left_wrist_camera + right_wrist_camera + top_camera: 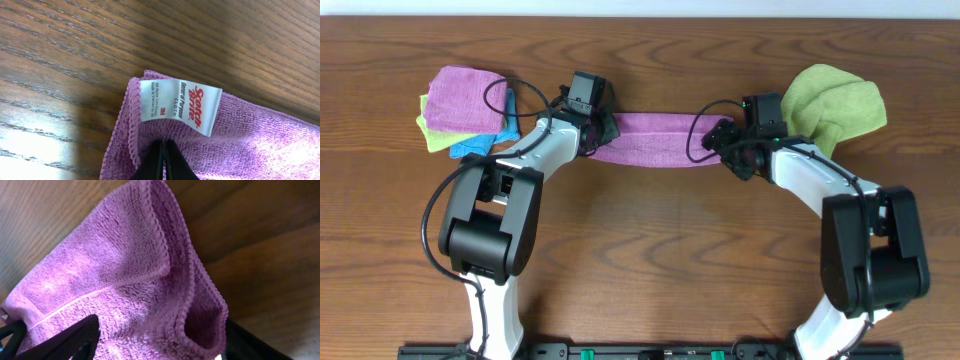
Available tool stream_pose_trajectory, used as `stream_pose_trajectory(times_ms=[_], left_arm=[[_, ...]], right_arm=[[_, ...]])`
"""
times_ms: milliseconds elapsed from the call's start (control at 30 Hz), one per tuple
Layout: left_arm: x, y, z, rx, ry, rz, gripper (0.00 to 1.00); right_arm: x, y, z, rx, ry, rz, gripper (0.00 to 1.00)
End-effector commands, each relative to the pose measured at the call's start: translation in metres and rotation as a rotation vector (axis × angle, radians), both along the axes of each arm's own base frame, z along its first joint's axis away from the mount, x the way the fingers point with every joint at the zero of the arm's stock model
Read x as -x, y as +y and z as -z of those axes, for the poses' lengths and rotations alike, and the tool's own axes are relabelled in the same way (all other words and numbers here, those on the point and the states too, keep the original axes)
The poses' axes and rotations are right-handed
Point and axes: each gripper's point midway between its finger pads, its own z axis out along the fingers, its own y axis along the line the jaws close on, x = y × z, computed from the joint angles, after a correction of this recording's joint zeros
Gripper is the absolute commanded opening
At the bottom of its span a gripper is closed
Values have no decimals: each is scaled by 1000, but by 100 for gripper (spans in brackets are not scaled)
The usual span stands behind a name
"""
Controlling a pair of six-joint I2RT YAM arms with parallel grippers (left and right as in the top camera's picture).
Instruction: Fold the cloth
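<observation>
1. The cloth lies on the table as a long, narrow band running left to right between the two arms, toward the far side. It looks doubled over lengthwise: the right wrist view shows two hemmed edges stacked, with a soft fold between them
2. Its white tag sits at the left-hand corner, face up and flat, with the printing readable
3. The left gripper has its jaws pressed together and pinches the cloth's left end just behind the tag
4. The right gripper stands wide, with one dark finger on each side of the bunched right end. The fabric sits between the jaws, but nothing shows it being squeezed
5. Judging by the band shape, the first fold is done. The step in hand seems to be securing both short ends for the next fold, end over end
6. The next move calls for the right jaws to shut on both layers at once, not only the upper one. One end should then be lifted and carried across to meet the other, with the hems lined up and the band kept from twisting
7. Further out, a pinker purple cloth tops a small pile with a blue cloth at the far left. A crumpled lime-green cloth lies at the far right, close behind the right arm. Any sweep on that side should stay clear of it
</observation>
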Motion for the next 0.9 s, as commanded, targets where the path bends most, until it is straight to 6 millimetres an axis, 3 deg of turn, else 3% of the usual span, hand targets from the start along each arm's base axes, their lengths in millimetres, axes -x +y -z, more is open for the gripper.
stream_pose_trajectory(times_ms=[0,200,300,367,533,867], left_arm=[[2,3,10,-12,28,-12,6],[3,3,10,-14,32,-11,6],[4,4,11,-16,38,-12,6],[6,4,11,-18,43,-11,6],[8,5,13,-25,54,-5,6],[8,5,13,-26,53,-2,6]], right_arm=[[5,-1,23,12,54,12,66],[1,0,28,12,43,9,41],[-4,1,25,7,18,8,13],[-7,1,23,4,4,8,1],[-12,10,16,-8,-33,-26,1],[-13,43,-30,-16,-158,-130,1]])
